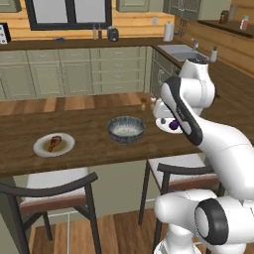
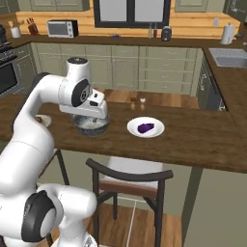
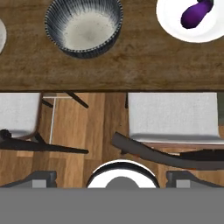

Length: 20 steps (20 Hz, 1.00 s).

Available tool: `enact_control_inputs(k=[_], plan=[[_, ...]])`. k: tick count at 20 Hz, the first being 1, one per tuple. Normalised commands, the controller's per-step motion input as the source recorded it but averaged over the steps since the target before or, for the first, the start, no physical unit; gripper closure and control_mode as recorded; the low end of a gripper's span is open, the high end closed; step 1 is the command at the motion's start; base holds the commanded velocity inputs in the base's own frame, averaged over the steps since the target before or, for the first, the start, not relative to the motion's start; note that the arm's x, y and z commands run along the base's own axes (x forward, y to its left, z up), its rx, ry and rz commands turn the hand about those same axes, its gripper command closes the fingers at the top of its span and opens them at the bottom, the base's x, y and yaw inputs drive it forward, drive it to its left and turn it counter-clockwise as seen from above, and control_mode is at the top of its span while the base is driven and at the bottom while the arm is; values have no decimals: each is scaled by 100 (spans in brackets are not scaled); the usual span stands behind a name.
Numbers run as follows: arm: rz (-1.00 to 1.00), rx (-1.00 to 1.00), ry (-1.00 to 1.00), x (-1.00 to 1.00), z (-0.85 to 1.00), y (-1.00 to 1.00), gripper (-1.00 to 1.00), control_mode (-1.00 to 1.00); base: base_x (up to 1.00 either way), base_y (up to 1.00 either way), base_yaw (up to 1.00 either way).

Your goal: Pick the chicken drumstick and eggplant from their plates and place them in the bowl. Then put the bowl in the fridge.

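Over table edge, arm bent, gripper (image 2: 89,117) pointing down nr bowl (image 1: 126,129); jaw state unclear, prob. empty.

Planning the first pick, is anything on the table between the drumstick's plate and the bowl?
Nothing visible does. The chicken drumstick lies on its plate, the bowl stands apart from it, and only bare table lies between them.

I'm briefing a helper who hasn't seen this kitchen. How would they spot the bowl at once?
Look at the long dark wooden table. The bowl stands near its middle, between two white plates: one holding the chicken drumstick, one holding the eggplant. It alone is deep, empty, grey-blue patterned outside and pale speckled inside.
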Motion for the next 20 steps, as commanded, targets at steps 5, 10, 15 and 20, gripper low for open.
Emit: enact_control_inputs(k=[5,10,15,20], plan=[[0,0,0,0,0,0,-100,100,100,-4,1],[0,0,0,0,0,0,-100,100,100,2,0],[0,0,0,0,0,0,-100,100,100,22,-3],[0,0,0,0,0,0,-100,100,18,3,-1]])
